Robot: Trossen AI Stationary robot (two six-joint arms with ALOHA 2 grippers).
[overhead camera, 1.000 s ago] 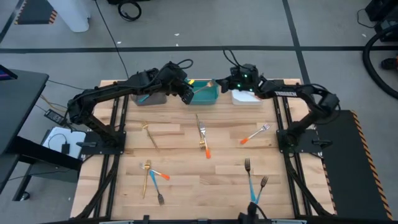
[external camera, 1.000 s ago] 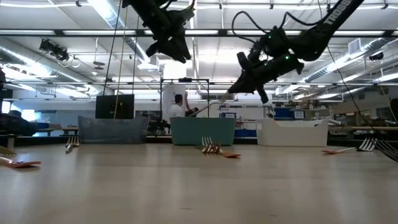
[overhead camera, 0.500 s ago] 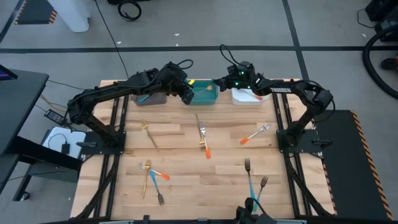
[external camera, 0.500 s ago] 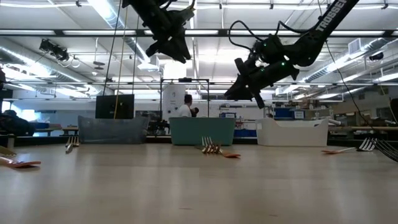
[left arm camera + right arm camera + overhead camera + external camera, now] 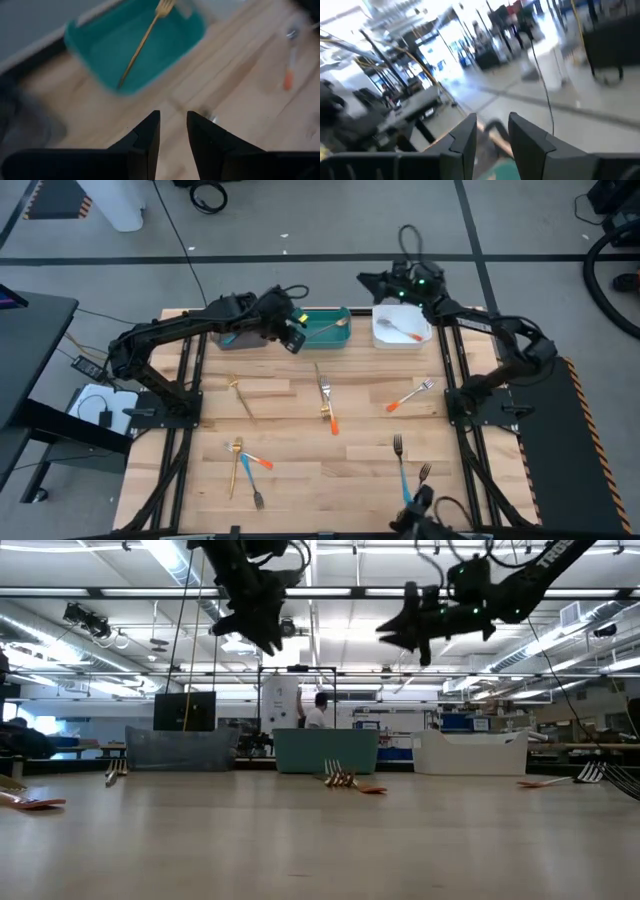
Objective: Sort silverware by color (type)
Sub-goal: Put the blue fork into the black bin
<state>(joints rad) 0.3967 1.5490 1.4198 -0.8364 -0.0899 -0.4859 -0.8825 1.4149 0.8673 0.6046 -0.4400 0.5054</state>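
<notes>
Your left tool [image 5: 292, 338] is hovering with its fingers parted and empty between the grey bin [image 5: 240, 337] and the teal bin [image 5: 326, 328], where one gold fork [image 5: 329, 327] is lying. From there, a loose gold fork [image 5: 239, 395] is lying on the tabletop [image 5: 290, 440] toward 7 o'clock; you are wanting to come down over its handle, tool square to it. An orange-handled fork [image 5: 327, 402] is lying at centre. Your right tool [image 5: 372, 280] is hanging beyond the white bin [image 5: 400, 330], at its 11 o'clock, apparently open and carrying nothing, though the wrist view is blurred. Blue-handled forks [image 5: 404, 471] are waiting at 5 o'clock.
</notes>
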